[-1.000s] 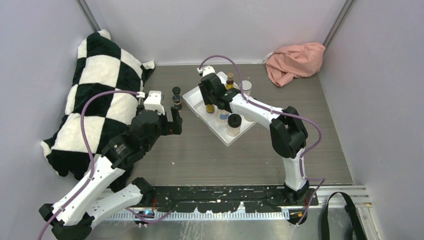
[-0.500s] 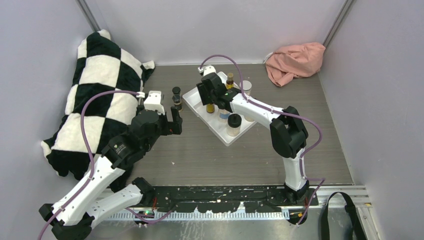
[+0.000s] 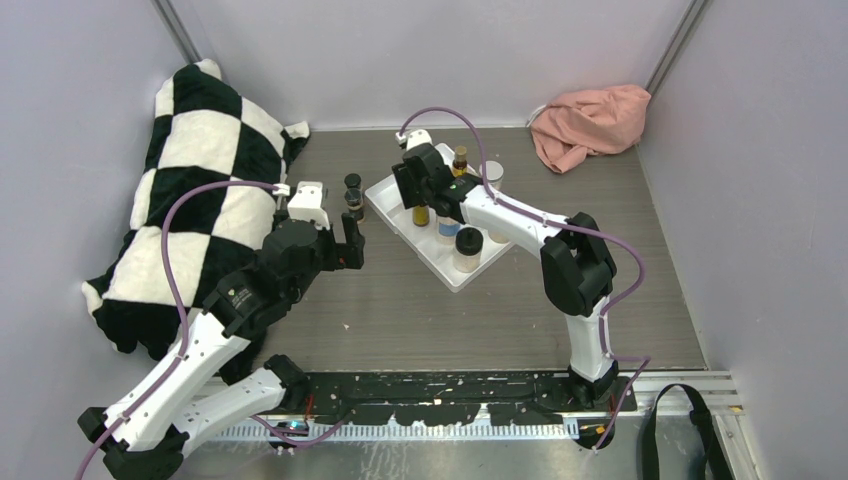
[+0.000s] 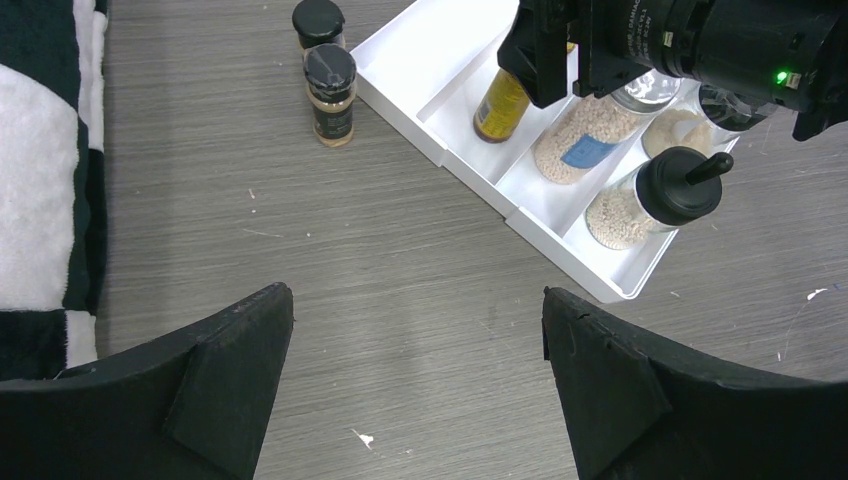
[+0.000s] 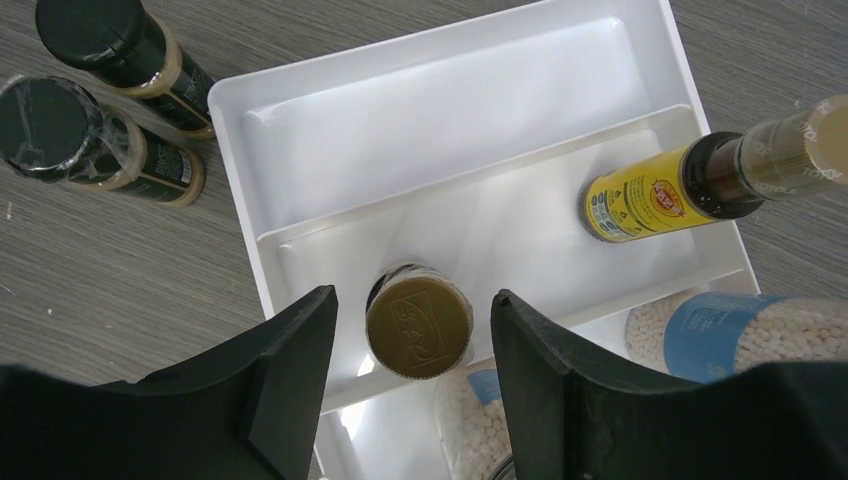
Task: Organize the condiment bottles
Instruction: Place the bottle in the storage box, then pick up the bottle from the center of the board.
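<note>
A white three-compartment tray (image 3: 385, 200) holds six bottles. In the right wrist view, my right gripper (image 5: 412, 300) is open and hangs above a slim amber bottle's tan cap (image 5: 418, 325), with a gap on each side. That bottle stands in the tray's (image 5: 450, 110) middle compartment with the second amber bottle (image 5: 660, 195). Four jars, two of them blue-labelled and one black-capped, fill the nearer compartment. Two tiny dark bottles (image 3: 353, 195) stand on the table left of the tray, also in the left wrist view (image 4: 333, 95). My left gripper (image 4: 416, 295) is open and empty, near them.
A black-and-white checkered cushion (image 3: 190, 190) lies along the left wall. A pink cloth (image 3: 590, 120) is bunched in the far right corner. The tray's far-left compartment (image 5: 440, 100) holds nothing. Grey walls close the table on three sides.
My right gripper has opened wider over the tray. The left arm and the bottles have not moved.
</note>
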Available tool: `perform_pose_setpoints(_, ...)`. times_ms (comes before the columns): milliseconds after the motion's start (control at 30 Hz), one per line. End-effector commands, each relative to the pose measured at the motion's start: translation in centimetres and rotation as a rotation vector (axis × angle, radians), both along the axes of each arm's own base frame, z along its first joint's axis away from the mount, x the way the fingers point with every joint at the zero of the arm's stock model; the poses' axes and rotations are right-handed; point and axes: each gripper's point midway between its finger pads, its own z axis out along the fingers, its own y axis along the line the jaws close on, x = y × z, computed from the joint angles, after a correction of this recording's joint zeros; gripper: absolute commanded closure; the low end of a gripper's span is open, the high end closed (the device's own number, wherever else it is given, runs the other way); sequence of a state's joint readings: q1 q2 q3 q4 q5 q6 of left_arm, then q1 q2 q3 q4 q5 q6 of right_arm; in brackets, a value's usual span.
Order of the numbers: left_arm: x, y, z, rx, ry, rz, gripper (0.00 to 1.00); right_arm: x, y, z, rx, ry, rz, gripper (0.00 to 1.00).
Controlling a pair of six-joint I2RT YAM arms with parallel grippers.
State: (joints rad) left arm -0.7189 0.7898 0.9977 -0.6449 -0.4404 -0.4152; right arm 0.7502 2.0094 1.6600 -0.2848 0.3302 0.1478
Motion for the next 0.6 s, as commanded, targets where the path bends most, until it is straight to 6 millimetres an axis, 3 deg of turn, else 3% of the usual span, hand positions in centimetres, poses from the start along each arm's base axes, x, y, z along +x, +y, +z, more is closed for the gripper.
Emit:
perform_pose_setpoints(0,0.3,-0.4,1.2,-0.039,-0.034,-0.003,0.05,0.9,0.6,5.0,0.07,-0.082,0.0,0.36)
perform_pose_setpoints(567,0.3,-0.1,2.0,-0.051,-0.05,0.012,0.05,1.6,1.8,8.9,0.097,-0.118,0.044,0.35)
